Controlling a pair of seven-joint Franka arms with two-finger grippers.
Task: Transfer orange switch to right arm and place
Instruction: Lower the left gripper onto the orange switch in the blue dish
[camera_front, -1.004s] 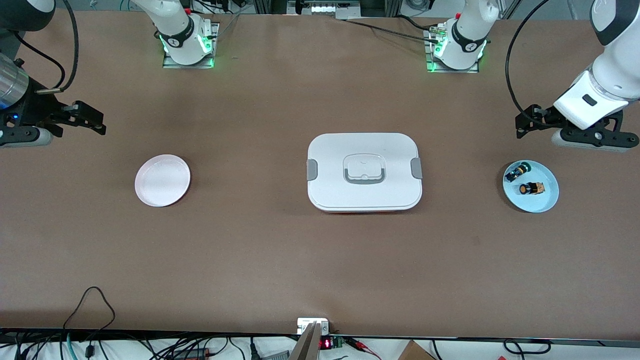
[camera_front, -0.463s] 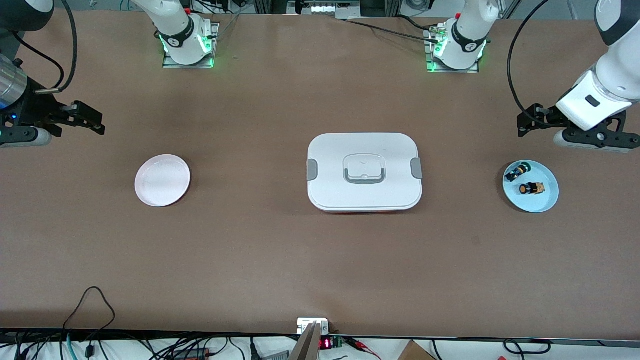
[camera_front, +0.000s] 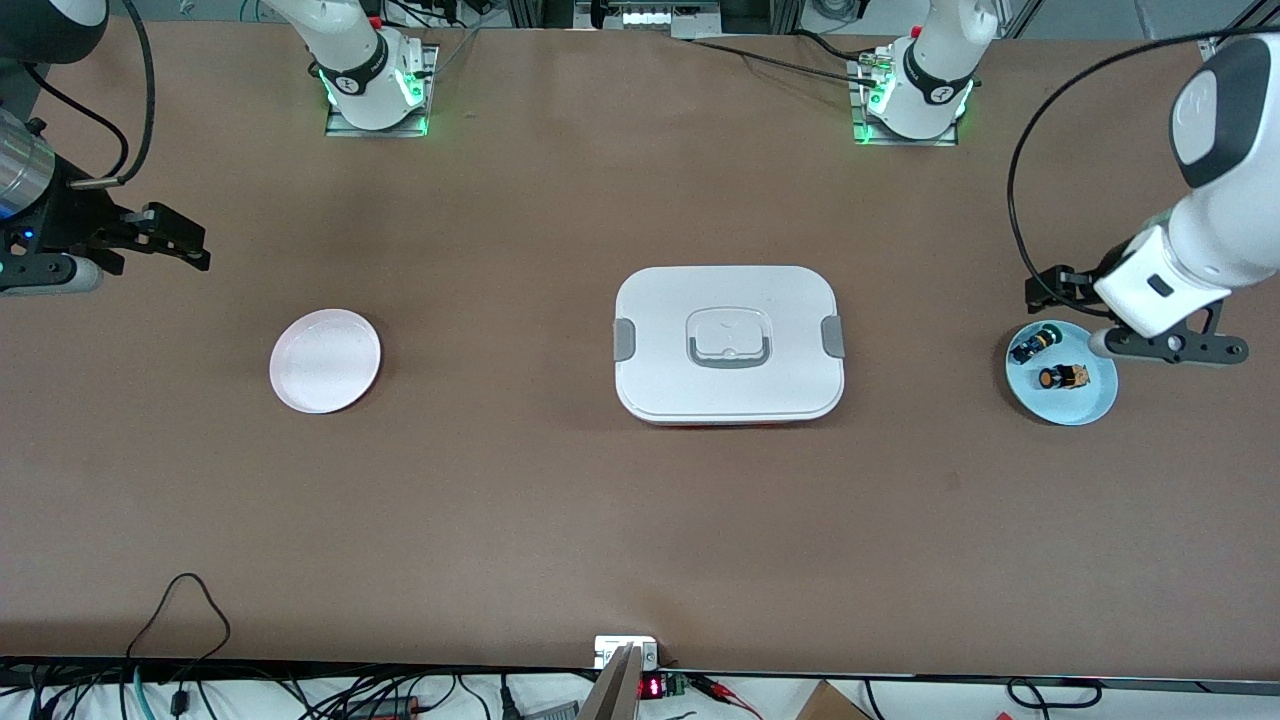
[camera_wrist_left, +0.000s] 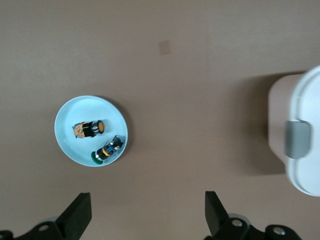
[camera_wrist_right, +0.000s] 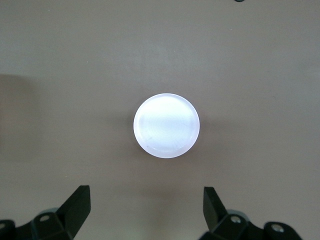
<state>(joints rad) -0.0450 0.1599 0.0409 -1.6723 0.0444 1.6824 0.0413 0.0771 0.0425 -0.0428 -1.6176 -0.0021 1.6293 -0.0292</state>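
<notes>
The left gripper (camera_front: 1110, 300) hangs over the table beside the pale blue dish (camera_front: 1095, 400), its white wrist covering most of its linkage in the front view; only the two black fingertips (camera_wrist_left: 80, 212) show in the left wrist view, spread wide and holding nothing. The left arm reaches in from the edge of the frame, forearm slanting down toward the dish. On the dish lies the orange switch (camera_front: 1062, 378) on its side, untouched, just beside a green-capped black switch (camera_front: 1034, 343) that sits farther from the front camera. The right gripper (camera_front: 185, 245) waits in the air at the right arm's end of the table, over bare tabletop, its body partly cut off by the frame's edge; its fingers (camera_wrist_right: 75, 205) stand wide apart and empty, with the white plate (camera_front: 325, 360) seen between them in the right wrist view. A white lidded box (camera_front: 728, 343) with grey latches sits mid-table, half cut off in the left wrist view.
</notes>
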